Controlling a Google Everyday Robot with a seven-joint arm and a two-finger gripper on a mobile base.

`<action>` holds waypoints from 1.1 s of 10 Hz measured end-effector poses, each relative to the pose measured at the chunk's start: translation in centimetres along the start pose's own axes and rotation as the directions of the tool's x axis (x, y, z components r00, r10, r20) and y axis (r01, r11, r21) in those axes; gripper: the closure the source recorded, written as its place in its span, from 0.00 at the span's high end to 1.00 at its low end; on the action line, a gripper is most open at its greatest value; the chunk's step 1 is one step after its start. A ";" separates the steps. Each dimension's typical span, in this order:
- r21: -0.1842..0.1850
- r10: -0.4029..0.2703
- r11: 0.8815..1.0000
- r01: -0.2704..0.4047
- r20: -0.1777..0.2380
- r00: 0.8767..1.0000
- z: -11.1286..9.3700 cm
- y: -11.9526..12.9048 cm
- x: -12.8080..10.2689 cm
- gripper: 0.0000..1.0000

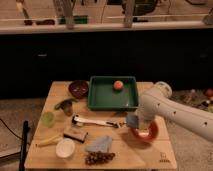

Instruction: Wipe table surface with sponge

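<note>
Pretty sure the sponge point(75, 133) is that brownish block on the front-left of the surface point(137, 156), just beside the white bowl point(65, 148). I expect it's light and squishy, so I'd pinch it across the short sides, low down; it'll squash rather than slip. The claw point(134, 120) hangs over the orange bowl point(146, 133) on the right, well apart from the sponge, and I can't tell if it's wide or closed. The arm point(167, 109) reaches in from the right, wrist angled down.
</note>
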 end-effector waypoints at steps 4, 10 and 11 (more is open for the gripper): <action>-0.052 -0.094 0.994 0.093 -0.012 0.996 0.6 3.1 -2.8 0.02; -0.195 -0.168 0.967 0.165 -0.001 0.986 3.3 7.6 -5.8 0.02; -0.209 -0.175 0.963 0.171 0.002 0.985 3.6 8.2 -6.0 0.02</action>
